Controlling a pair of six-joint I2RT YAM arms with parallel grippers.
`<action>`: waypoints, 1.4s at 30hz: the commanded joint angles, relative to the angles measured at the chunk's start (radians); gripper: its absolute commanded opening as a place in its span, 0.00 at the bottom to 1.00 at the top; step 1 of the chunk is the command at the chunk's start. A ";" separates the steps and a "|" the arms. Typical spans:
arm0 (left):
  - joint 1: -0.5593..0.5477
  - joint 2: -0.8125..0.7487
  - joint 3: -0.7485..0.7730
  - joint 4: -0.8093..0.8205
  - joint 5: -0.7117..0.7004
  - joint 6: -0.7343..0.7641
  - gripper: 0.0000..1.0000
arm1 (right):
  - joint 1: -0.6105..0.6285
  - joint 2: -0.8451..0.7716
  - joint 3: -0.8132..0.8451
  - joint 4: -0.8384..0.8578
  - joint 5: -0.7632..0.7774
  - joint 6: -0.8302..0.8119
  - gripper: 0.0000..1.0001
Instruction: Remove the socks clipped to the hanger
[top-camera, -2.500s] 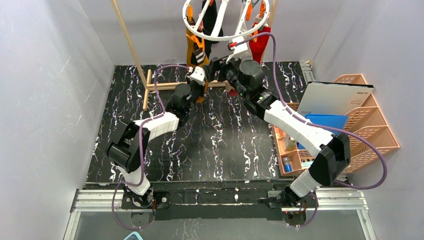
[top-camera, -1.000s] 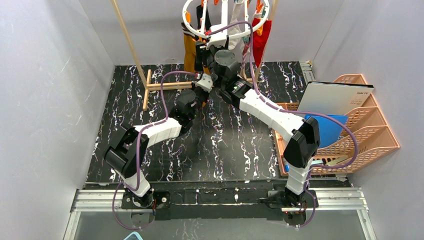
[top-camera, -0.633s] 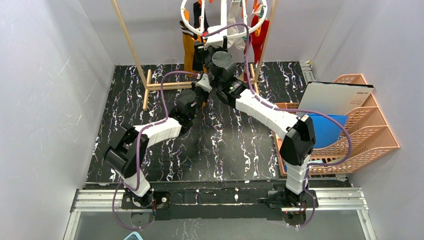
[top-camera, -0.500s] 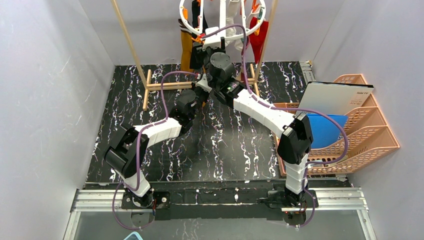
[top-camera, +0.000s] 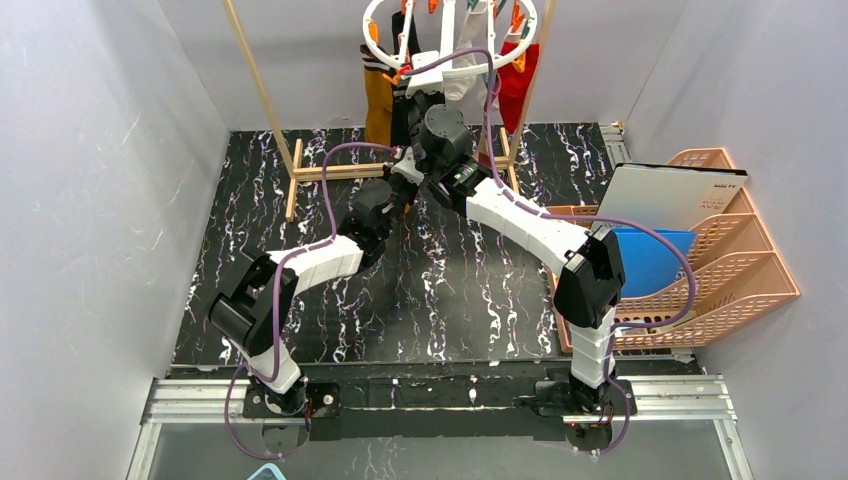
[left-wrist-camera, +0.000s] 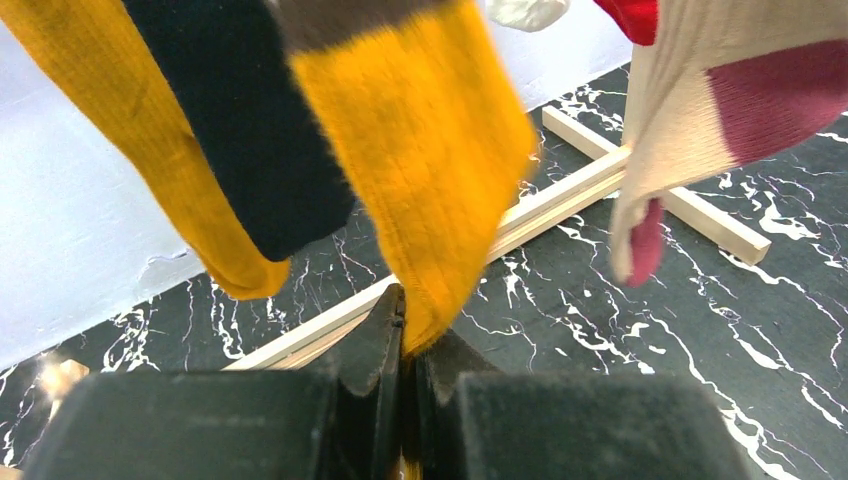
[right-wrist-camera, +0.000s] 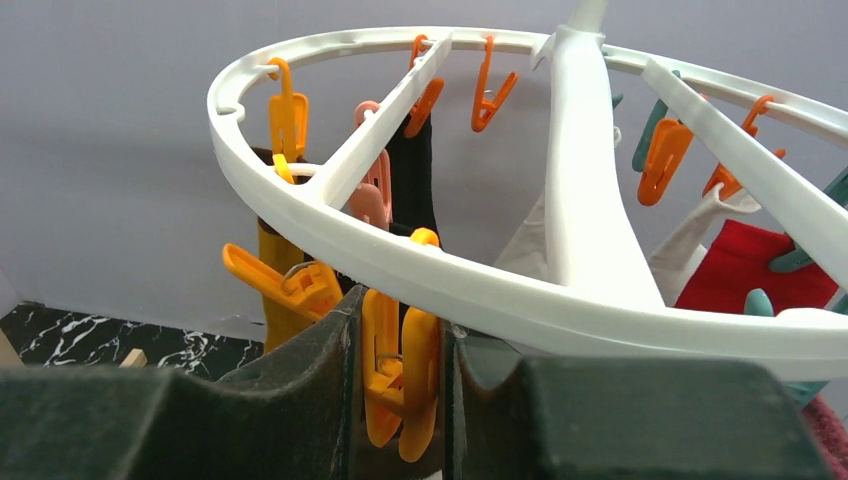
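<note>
Black marbled table (top-camera: 250, 200), grey walls (top-camera: 100, 200) close on three sides. Hanger (right-wrist-camera: 520, 295) hangs above its far edge. Below hanger, left gripper (left-wrist-camera: 408, 328) clamped on mustard sock (left-wrist-camera: 420, 150) toe. Right gripper (right-wrist-camera: 402, 325) squeezes orange clothespin (right-wrist-camera: 382, 385) under hanger's ring.

My worktop (top-camera: 450, 300) was a black slab veined all over with white. At its far side stood the light wooden frame (top-camera: 322, 172), its foot bars lying flat on the slab. At its right edge sat a peach plastic basket rack (top-camera: 750, 275).
</note>
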 joint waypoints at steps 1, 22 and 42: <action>-0.005 -0.030 -0.003 0.015 -0.026 0.014 0.00 | -0.004 -0.011 0.048 0.079 0.018 -0.024 0.27; -0.008 -0.062 -0.091 -0.091 -0.129 -0.127 0.98 | -0.011 -0.103 -0.026 0.022 -0.086 0.009 0.66; -0.099 0.040 0.057 -0.445 -0.203 0.283 0.99 | -0.025 -0.381 -0.286 -0.050 -0.258 0.108 0.99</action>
